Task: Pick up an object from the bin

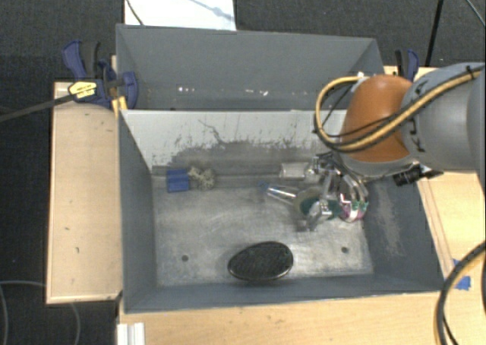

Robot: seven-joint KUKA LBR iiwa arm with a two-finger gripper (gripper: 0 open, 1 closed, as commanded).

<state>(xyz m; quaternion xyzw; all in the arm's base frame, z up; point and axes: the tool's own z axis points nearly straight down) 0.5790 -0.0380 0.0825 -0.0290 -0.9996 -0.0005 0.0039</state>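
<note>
My gripper (317, 207) is down low in the right half of the bin, under the orange cover, close to the floor. Right by its tip lies a small dark green thing (307, 203), partly hidden by the gripper. A short silvery cylinder (279, 192) lies just to the left of it. On the gripper's right side sits a small pink, green and white thing (351, 208); whether it touches the gripper I cannot tell.
A black oval brush-like thing (260, 260) lies near the bin's front wall, left of and below the gripper. A blue block (178, 181) with a beige piece (202, 177) beside it rests at the back left. The arm and its cables cover the bin's right side.
</note>
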